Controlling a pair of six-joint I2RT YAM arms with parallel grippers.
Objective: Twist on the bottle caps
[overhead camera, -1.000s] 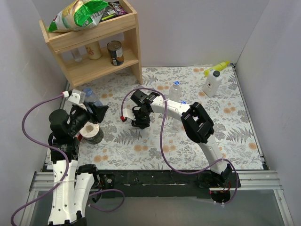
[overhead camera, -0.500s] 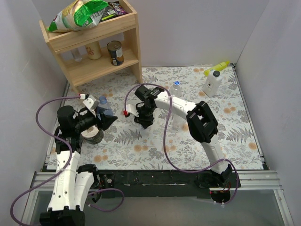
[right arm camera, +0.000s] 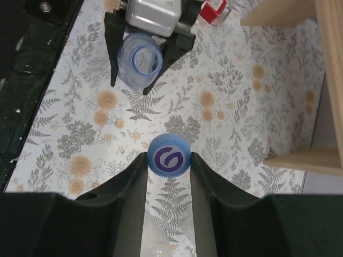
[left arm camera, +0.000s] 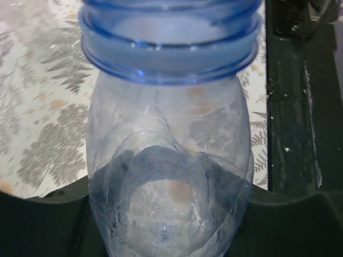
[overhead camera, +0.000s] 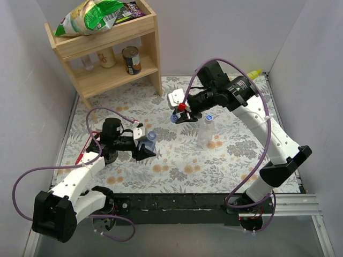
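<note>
My left gripper (overhead camera: 144, 149) is shut on a clear bottle (overhead camera: 149, 141), held tilted over the front left of the mat with its open mouth facing up and right. In the left wrist view the bottle (left arm camera: 167, 176) fills the frame, its blue neck ring at the top and my dark fingers (left arm camera: 43, 225) on either side. My right gripper (overhead camera: 176, 118) is shut on a blue bottle cap (right arm camera: 168, 155) with a purple logo, held in the air behind and to the right of the open bottle mouth (right arm camera: 140, 60). Another clear bottle (overhead camera: 204, 133) stands upright under the right arm.
A wooden shelf (overhead camera: 151, 51) at the back left holds a tin can (overhead camera: 131, 59), small jars and a snack bag (overhead camera: 88, 16). A yellow bottle (overhead camera: 256, 72) shows behind the right arm. White walls close the floral mat (overhead camera: 236, 155) on three sides.
My left gripper has carried the bottle right and forward. My right arm has lifted off the mat and swung back and right, with the blue cap in its fingers.
</note>
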